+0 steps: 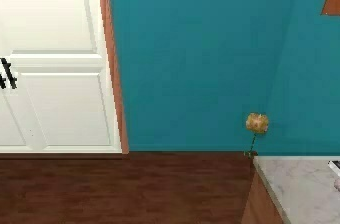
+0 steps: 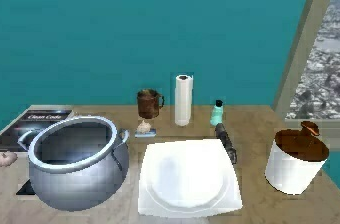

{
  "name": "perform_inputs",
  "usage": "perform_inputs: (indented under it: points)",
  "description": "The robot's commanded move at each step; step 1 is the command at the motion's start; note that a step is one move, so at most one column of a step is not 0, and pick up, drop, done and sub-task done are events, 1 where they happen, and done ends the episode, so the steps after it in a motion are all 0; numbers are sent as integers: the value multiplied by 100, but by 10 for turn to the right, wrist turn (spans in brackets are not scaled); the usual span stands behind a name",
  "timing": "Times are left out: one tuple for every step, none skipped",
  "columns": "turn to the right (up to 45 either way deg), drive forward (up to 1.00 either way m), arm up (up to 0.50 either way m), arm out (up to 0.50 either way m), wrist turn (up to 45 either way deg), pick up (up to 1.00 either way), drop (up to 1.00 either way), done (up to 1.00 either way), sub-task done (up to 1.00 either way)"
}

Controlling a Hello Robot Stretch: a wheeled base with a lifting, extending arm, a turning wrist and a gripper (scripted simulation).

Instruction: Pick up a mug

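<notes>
Claw state cannot be told. Mug (image 2: pixel 150 103) is stood upright at the desk's (image 2: pixel 258 135) back, behind the pot (image 2: pixel 78 160), so extension is judged necessary.

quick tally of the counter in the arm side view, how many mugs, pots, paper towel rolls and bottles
mug: 1
pot: 1
paper towel roll: 1
bottle: 1
total: 4

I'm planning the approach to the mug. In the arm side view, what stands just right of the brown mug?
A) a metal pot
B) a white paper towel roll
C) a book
B: the white paper towel roll stands upright just right of the brown mug.
</notes>
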Motion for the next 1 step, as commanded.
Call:
perform_inputs:
  points:
    - [0, 0, 50, 0, 0, 0, 0, 0, 0]
